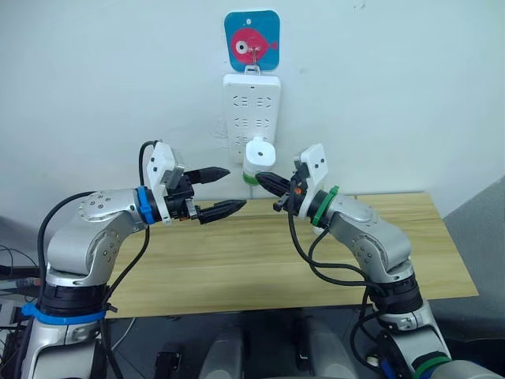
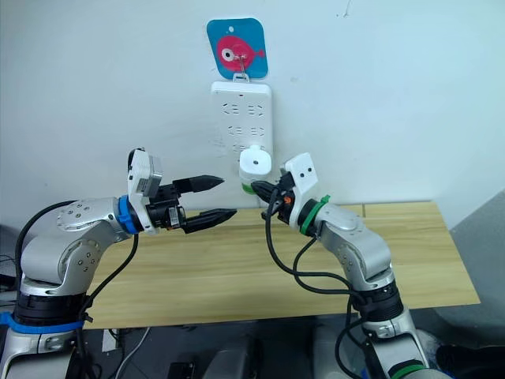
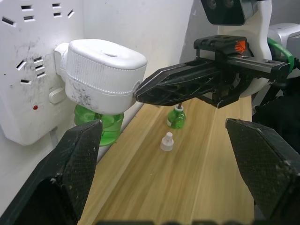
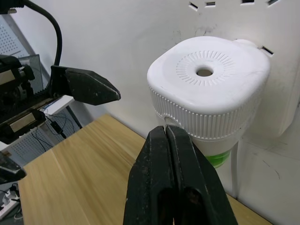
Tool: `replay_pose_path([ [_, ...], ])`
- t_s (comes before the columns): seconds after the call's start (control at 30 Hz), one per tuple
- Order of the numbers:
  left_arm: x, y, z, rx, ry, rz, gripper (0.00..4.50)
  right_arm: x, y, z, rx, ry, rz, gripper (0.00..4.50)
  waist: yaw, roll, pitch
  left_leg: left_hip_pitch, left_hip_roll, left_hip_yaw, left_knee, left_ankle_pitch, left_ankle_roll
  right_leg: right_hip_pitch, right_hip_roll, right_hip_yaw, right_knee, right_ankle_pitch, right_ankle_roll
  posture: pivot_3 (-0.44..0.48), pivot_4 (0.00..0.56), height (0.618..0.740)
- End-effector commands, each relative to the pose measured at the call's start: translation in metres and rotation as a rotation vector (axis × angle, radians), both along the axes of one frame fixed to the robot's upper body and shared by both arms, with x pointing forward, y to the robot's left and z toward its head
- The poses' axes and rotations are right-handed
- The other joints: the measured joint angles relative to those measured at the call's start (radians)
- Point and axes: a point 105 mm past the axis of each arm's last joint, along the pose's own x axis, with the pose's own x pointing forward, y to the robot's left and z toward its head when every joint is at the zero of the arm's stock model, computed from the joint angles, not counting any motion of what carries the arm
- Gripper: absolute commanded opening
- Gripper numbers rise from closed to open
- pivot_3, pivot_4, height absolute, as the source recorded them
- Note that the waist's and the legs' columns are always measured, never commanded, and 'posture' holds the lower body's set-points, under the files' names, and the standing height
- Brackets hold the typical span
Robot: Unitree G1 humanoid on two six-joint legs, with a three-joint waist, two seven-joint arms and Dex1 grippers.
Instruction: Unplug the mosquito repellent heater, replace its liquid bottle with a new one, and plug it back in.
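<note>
The white mosquito repellent heater (image 1: 259, 152) sits plugged into the lower part of a white power strip (image 1: 252, 103) on the wall, with a green liquid bottle (image 3: 102, 125) screwed in under it. My right gripper (image 1: 263, 178) is shut with nothing between its fingers, and its tips rest against the heater's ribbed side (image 4: 201, 126). My left gripper (image 1: 235, 188) stands open a little to the left of the heater, touching nothing. A second small green bottle (image 3: 176, 117) stands on the table near the wall, with a small white cap (image 3: 167, 141) beside it.
A wooden table (image 1: 237, 260) runs along the white wall below the power strip. A blue card with a pink fish (image 1: 252, 41) hangs above the strip. A white cable (image 3: 55, 137) drops from the strip.
</note>
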Motion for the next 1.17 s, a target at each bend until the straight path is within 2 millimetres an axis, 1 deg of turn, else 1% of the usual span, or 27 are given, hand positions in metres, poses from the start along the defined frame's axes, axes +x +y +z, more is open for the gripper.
replay_pose_path([
  [0.03, -0.001, -0.003, 0.009, -0.009, -0.042, -0.018, 4.50, 0.004, -0.018, 0.025, 0.065, -0.070, -0.072, 0.04, 0.000, 0.000, 0.000, 0.000, 0.000, 0.000, 0.000, 0.000, 0.000, 0.000, 0.000, 0.000, 0.000, 0.000, 0.000, 0.006, 0.214, 0.740],
  [0.1, 0.001, -0.002, 0.008, -0.006, -0.041, -0.018, 4.50, -0.009, -0.014, 0.023, 0.033, -0.081, 0.013, 0.04, 0.001, 0.000, 0.000, 0.000, 0.000, -0.001, 0.000, 0.000, 0.000, 0.000, 0.000, -0.001, 0.000, 0.000, 0.000, 0.004, 0.214, 0.740],
  [0.2, 0.003, 0.001, 0.003, 0.025, -0.035, -0.002, 4.50, -0.041, -0.008, 0.016, -0.058, -0.089, 0.211, 0.04, 0.001, 0.000, 0.000, 0.000, 0.000, -0.002, 0.000, 0.000, 0.000, 0.000, 0.000, -0.001, 0.000, 0.000, 0.000, 0.005, 0.212, 0.740],
  [0.23, 0.003, 0.002, 0.001, 0.040, -0.038, 0.005, 4.50, -0.050, -0.010, 0.014, -0.084, -0.085, 0.252, 0.04, 0.000, 0.000, 0.000, 0.000, 0.000, -0.002, -0.001, 0.000, 0.000, 0.000, 0.000, -0.001, -0.001, 0.000, 0.000, 0.008, 0.209, 0.740],
  [0.3, 0.004, 0.005, 0.000, 0.047, -0.044, 0.017, 4.50, -0.056, -0.018, 0.012, -0.124, -0.084, 0.274, 0.04, 0.000, 0.000, 0.000, -0.001, 0.000, -0.002, -0.002, 0.000, 0.000, 0.001, 0.000, -0.002, -0.004, 0.000, 0.000, 0.012, 0.208, 0.740],
  [0.37, 0.006, 0.009, 0.000, 0.052, -0.046, 0.043, 4.50, -0.056, -0.032, 0.012, -0.162, -0.092, 0.254, 0.04, 0.000, 0.000, 0.000, -0.001, 0.000, -0.002, -0.002, 0.000, 0.000, 0.000, 0.000, -0.002, -0.005, 0.000, 0.000, 0.020, 0.206, 0.740],
  [0.43, 0.005, 0.015, 0.001, 0.069, -0.045, 0.067, 4.50, -0.049, -0.052, 0.015, -0.194, -0.113, 0.196, 0.41, 0.000, 0.000, 0.000, -0.001, 0.000, -0.001, -0.002, 0.000, 0.000, 0.001, 0.000, -0.001, -0.005, 0.000, 0.000, 0.036, 0.202, 0.740],
  [0.5, 0.004, 0.030, 0.002, 0.121, -0.046, 0.114, 4.50, -0.042, -0.083, 0.022, -0.248, -0.145, 0.129, 0.89, 0.003, 0.000, 0.000, -0.001, 0.000, -0.001, -0.002, 0.000, 0.000, 0.002, 0.000, -0.001, -0.005, 0.000, 0.000, 0.050, 0.197, 0.740],
  [0.57, 0.003, 0.046, 0.008, 0.154, -0.053, 0.162, 4.50, -0.044, -0.108, 0.027, -0.318, -0.159, 0.118, 1.66, 0.006, 0.000, 0.000, -0.001, 0.000, -0.002, -0.002, -0.002, 0.003, 0.002, 0.000, -0.002, -0.006, 0.000, 0.000, 0.059, 0.194, 0.740],
  [0.73, 0.003, 0.076, 0.016, 0.192, -0.067, 0.245, 4.50, -0.051, -0.139, 0.036, -0.409, -0.170, 0.111, 3.39, 0.011, 0.000, 0.000, 0.000, 0.001, -0.002, -0.002, -0.002, 0.003, 0.004, 0.000, -0.003, -0.007, 0.000, 0.000, 0.083, 0.180, 0.740],
  [0.83, 0.005, 0.083, 0.015, 0.196, -0.073, 0.272, 4.50, -0.048, -0.155, 0.033, -0.439, -0.167, 0.065, 4.48, 0.019, -0.001, 0.000, 0.000, 0.001, -0.002, -0.002, -0.002, 0.003, 0.004, 0.000, -0.002, -0.007, 0.000, 0.000, 0.084, 0.175, 0.740],
  [1.03, 0.006, 0.080, 0.008, 0.192, -0.079, 0.274, 4.50, -0.043, -0.177, 0.021, -0.444, -0.119, -0.004, 4.48, 0.039, -0.001, 0.000, 0.000, 0.001, -0.002, -0.002, 0.000, 0.000, 0.008, 0.000, -0.002, -0.015, 0.000, 0.000, 0.078, 0.173, 0.740],
  [1.1, 0.006, 0.081, 0.008, 0.196, -0.082, 0.271, 4.50, -0.041, -0.182, 0.022, -0.453, -0.124, -0.027, 4.48, 0.042, -0.001, 0.000, 0.000, 0.000, -0.002, -0.002, 0.000, 0.000, 0.008, 0.000, -0.002, -0.016, 0.000, 0.000, 0.072, 0.176, 0.740],
  [1.17, 0.007, 0.082, 0.007, 0.213, -0.091, 0.275, 4.50, -0.042, -0.182, 0.021, -0.453, -0.117, -0.017, 4.48, 0.043, -0.001, 0.000, 0.000, 0.000, -0.002, -0.002, 0.000, 0.000, 0.008, -0.001, -0.002, -0.016, 0.000, 0.000, 0.070, 0.177, 0.740],
])
